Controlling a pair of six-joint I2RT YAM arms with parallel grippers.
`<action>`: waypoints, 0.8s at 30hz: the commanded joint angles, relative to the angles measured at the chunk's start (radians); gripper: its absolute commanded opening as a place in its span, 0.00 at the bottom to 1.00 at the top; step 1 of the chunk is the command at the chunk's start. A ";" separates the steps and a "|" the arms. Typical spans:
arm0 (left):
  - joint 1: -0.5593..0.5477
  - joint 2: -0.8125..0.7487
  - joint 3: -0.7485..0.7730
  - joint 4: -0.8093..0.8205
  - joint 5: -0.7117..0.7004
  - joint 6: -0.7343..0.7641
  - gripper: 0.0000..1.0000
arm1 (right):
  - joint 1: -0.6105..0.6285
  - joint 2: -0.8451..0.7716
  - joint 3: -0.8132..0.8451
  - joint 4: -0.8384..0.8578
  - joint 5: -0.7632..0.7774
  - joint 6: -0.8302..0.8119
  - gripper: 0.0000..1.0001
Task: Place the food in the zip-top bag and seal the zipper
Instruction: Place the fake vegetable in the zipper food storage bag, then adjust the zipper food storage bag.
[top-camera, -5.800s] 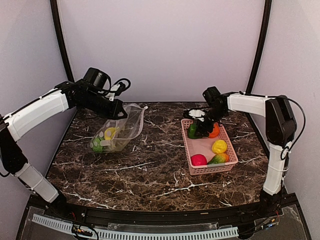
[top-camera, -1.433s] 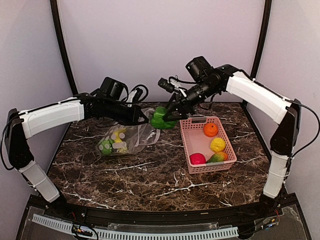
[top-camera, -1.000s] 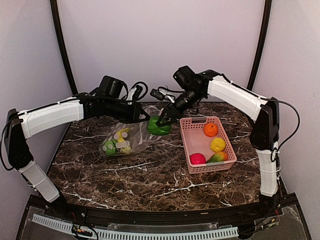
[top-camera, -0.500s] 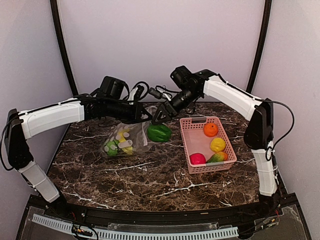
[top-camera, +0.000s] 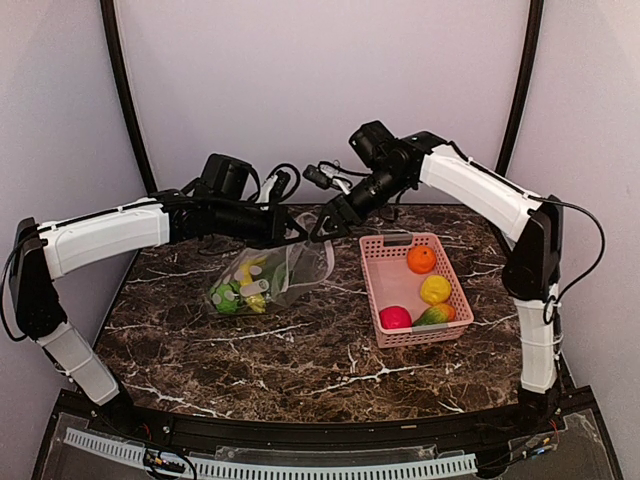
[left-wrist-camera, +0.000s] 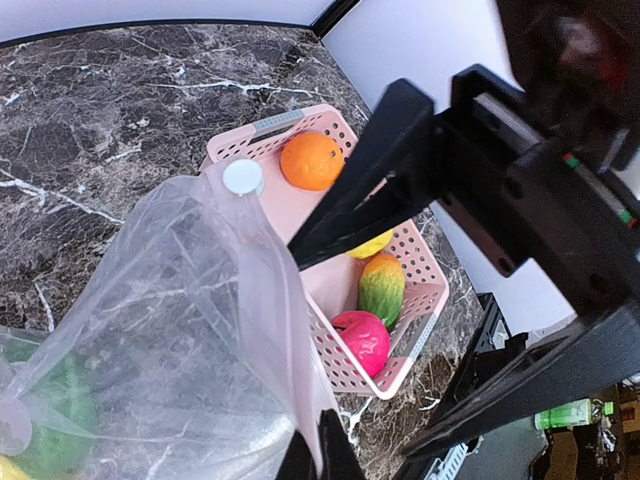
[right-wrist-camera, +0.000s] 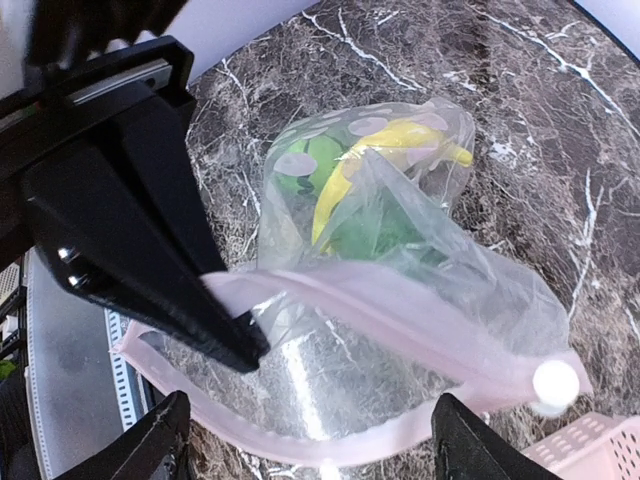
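The zip-top bag (top-camera: 272, 277) hangs with its mouth held up by my left gripper (top-camera: 301, 237), which is shut on the rim (left-wrist-camera: 316, 452). Inside the clear plastic I see a banana (right-wrist-camera: 372, 158) and green pieces (right-wrist-camera: 368, 226). The pinkish zipper (right-wrist-camera: 400, 300) gapes open, with a white slider (right-wrist-camera: 555, 383) at its end. My right gripper (top-camera: 322, 224) stands open and empty just above the mouth (right-wrist-camera: 320, 455). Still in the pink basket (top-camera: 455, 290) are the orange (top-camera: 421, 259), lemon (top-camera: 437, 290), red-pink fruit (top-camera: 396, 318) and mango (top-camera: 438, 316).
The basket sits right of the bag on the dark marble table (top-camera: 300, 350). In the left wrist view the right gripper's black finger (left-wrist-camera: 365, 175) crosses in front of the basket (left-wrist-camera: 425, 300). Black frame posts (top-camera: 125, 110) rise at both back corners.
My right gripper opened and let go of the striped green melon over the bag mouth. The melon dropped and now lies inside the bag. The left gripper kept its hold on the rim.
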 joint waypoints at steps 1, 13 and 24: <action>-0.002 -0.018 -0.017 0.006 -0.007 0.007 0.01 | -0.018 -0.136 -0.115 0.065 0.088 -0.015 0.76; -0.002 -0.035 -0.024 -0.004 -0.019 0.014 0.01 | -0.052 -0.053 -0.236 0.096 -0.056 0.044 0.43; -0.002 -0.059 -0.034 -0.036 -0.042 0.027 0.01 | -0.058 0.019 -0.145 0.090 -0.193 0.089 0.06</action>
